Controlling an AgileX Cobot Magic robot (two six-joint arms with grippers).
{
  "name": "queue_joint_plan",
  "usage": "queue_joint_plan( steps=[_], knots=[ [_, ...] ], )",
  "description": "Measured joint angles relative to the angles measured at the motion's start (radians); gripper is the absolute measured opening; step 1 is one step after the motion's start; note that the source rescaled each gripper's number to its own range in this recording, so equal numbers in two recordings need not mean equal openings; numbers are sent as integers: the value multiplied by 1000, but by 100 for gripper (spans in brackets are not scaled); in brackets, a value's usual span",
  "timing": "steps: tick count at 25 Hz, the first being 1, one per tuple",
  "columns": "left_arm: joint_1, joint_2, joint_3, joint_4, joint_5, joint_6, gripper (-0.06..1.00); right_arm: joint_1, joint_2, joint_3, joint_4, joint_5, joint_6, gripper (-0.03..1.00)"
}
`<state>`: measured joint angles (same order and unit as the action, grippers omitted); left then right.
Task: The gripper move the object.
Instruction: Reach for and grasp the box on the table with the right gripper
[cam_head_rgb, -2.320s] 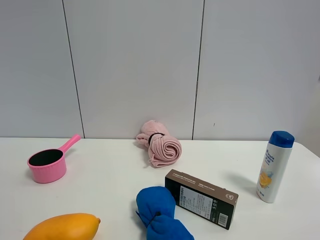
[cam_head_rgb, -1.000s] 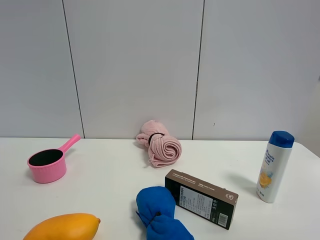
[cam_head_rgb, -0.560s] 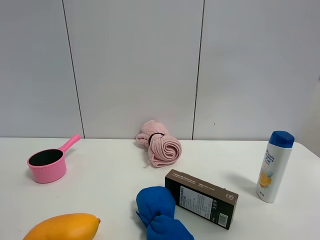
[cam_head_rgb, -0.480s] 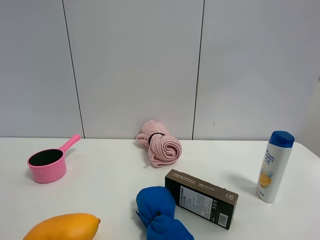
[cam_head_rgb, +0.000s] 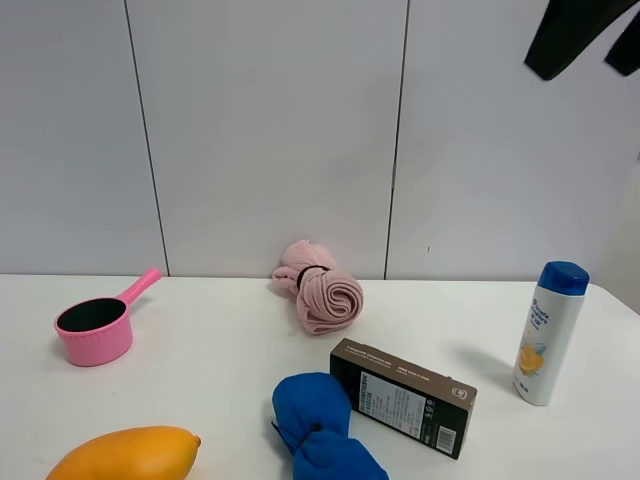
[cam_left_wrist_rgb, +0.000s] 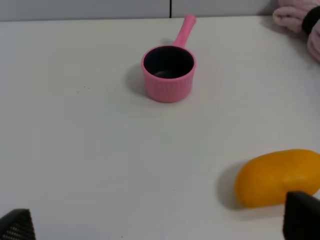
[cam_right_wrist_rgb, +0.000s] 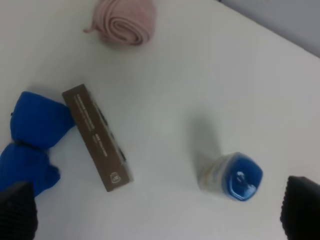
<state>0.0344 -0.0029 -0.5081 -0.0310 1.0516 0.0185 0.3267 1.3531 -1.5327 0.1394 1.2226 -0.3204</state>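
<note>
Our right gripper hangs high, jaws wide. The carton stands on its long narrow side just beside the cloth. We should descend over its middle and span its narrow width, keeping clear of the cloth.

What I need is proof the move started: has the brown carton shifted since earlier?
No. The brown carton stands where it did, between the blue cloth and the shampoo bottle.

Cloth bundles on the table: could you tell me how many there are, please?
2. The pink cloth bundle lies at the back near the wall; the blue cloth bundle lies in front, beside the carton. Others may lie out of frame.
</note>
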Motion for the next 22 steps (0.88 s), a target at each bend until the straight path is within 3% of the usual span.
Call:
queue_joint_plan(
  steps=[12,22],
  knots=[
    [0,0,0,0,0,0,100,210,249,-6,-139,-1,-106,95],
    [0,0,0,0,0,0,100,303,410,-8,-139,-2,-95,95]
  ],
)
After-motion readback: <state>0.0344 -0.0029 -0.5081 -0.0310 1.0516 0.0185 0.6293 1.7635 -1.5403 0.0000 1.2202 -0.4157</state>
